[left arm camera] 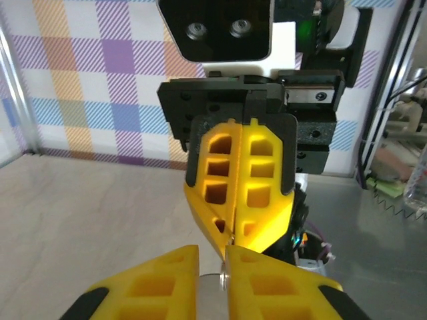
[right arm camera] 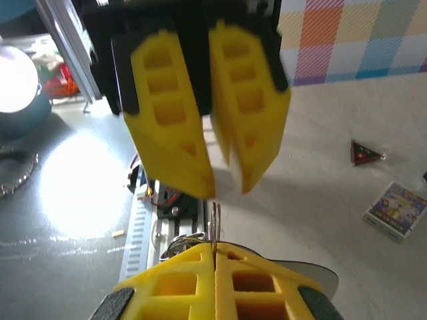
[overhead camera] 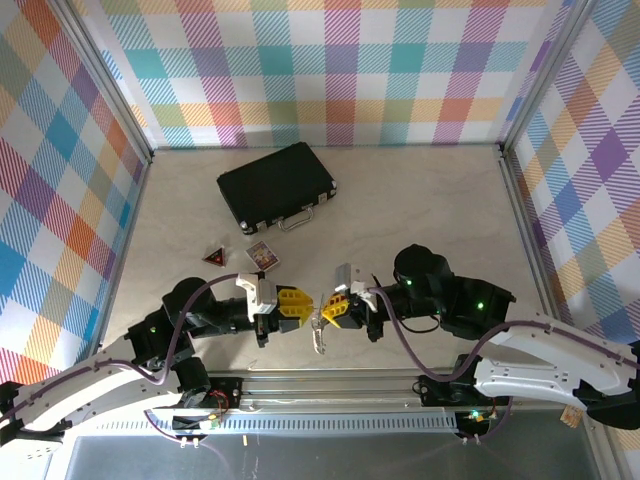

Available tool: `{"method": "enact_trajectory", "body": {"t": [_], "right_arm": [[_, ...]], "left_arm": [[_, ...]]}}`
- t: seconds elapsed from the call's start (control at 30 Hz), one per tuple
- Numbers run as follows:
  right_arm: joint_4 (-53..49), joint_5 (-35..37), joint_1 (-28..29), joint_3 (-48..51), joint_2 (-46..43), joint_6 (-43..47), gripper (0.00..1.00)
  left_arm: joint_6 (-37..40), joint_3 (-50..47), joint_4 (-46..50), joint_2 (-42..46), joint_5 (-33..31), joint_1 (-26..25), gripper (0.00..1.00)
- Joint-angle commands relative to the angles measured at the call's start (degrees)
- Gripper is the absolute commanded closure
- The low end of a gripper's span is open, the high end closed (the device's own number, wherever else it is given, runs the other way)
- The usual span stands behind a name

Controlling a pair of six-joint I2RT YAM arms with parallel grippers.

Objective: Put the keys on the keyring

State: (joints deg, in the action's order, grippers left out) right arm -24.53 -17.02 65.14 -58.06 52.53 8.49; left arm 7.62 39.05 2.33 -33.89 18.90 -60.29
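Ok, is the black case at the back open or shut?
Shut: the black case lies flat, lid down, its handle along the near edge.

No text is legible anywhere — the print on the small card box (overhead camera: pixel 262 255) is too blurred.

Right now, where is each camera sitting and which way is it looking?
Top external: above and behind the arms, looking down at the beige marbled table; both arms show, left end effector facing right end effector.
Left wrist: on the left arm, facing the right end effector; its own yellow plastic fingers show below.
Right wrist: on the right arm, facing the left end effector; own fingers pinch a thin metal keyring.
Shared: both wrist views show both end effectors.
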Motion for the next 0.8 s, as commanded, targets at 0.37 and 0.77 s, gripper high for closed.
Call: {"method": "enact_trajectory", "body": {"t": [0.37, 0.77], "right_arm": [[-15.32, 4.84, -0.3, -10.14, 4.64, 10.28, 1.0], [-20.69, 2.17, -0.37, -15.7, 9.32, 12.6, 1.0]], "left_arm": [[5.56, 8.39, 16.4, -4.12, 1.08, -0.26, 0.69], [6.02, 9.12, 14.11, -8.25, 2.03, -0.31, 0.7]]}}
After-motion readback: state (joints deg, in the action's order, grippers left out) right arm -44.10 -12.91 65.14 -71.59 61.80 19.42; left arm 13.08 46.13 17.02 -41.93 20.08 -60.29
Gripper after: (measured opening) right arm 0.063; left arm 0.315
